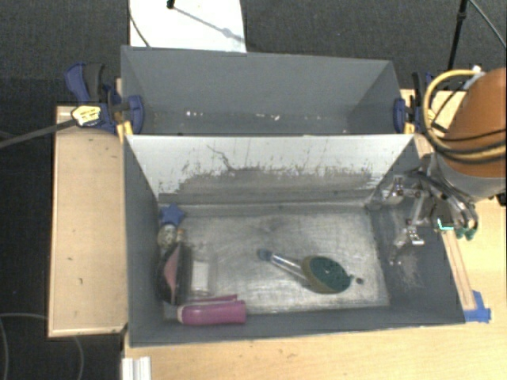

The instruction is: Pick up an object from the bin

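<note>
The arm (479,145) is reaching in from the right, with its orange cover (487,105) and looped yellow cables (440,93) sitting far right. The wrist (447,190) is pointing down and seemingly tilting leftward. The gripper (409,228) is hanging low at the right side, between near and far.

Behind the bin (261,85) a white sheet (210,22) lies on the dark carpet (47,22), and a grey cable (36,131) runs in across the carpet from the left
</note>
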You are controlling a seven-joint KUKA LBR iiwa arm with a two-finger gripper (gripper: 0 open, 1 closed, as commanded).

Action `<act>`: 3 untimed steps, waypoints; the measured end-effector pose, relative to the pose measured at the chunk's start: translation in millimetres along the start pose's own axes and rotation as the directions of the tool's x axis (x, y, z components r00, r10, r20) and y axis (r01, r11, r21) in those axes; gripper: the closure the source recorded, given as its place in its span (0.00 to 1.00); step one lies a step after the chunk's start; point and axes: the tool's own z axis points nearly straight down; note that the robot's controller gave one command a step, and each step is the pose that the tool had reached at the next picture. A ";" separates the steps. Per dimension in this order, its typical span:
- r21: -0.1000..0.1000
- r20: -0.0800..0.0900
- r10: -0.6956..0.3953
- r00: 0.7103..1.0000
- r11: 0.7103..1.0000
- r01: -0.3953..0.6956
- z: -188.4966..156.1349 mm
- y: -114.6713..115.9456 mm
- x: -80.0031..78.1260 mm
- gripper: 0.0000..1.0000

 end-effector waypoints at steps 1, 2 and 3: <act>-0.002 -0.001 -0.162 0.987 0.987 0.162 108.7 55.1 23.5 0.00; -0.001 0.003 0.037 0.999 0.999 -0.037 167.7 69.2 6.7 0.00; 0.000 0.006 0.032 0.999 0.999 -0.032 166.2 68.5 5.6 1.00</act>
